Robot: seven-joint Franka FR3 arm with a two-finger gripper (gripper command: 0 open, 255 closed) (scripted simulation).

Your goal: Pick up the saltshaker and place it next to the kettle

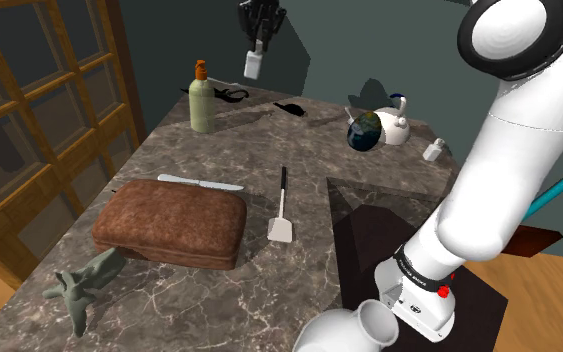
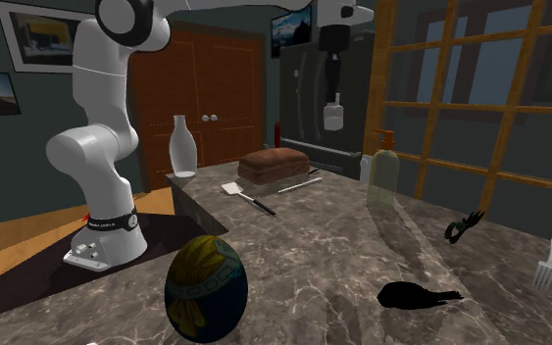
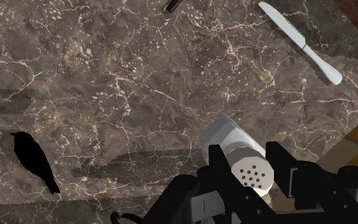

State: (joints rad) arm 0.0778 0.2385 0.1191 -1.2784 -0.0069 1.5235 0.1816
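My black gripper (image 1: 259,42) hangs high above the far side of the marble table (image 1: 169,310), shut on a pale saltshaker (image 1: 254,65). In the wrist view the two fingers clasp the saltshaker (image 3: 234,143) just under its perforated cap, with the gripper (image 3: 246,156) well above the tabletop. The second exterior view has the saltshaker (image 2: 333,116) dangling from the gripper (image 2: 333,96) over the table's far end. A white kettle (image 1: 397,125) stands at the back right in the shoulder view, some way to the right of the held shaker.
Beside the kettle sit a dark globe-patterned egg (image 1: 363,130) and a small white bottle (image 1: 433,150). A green bottle (image 1: 201,100), black bird figure (image 1: 291,108), knife (image 1: 201,183), spatula (image 1: 281,212) and brown loaf (image 1: 169,222) lie across the table. A white vase (image 2: 180,147) stands near the stand.
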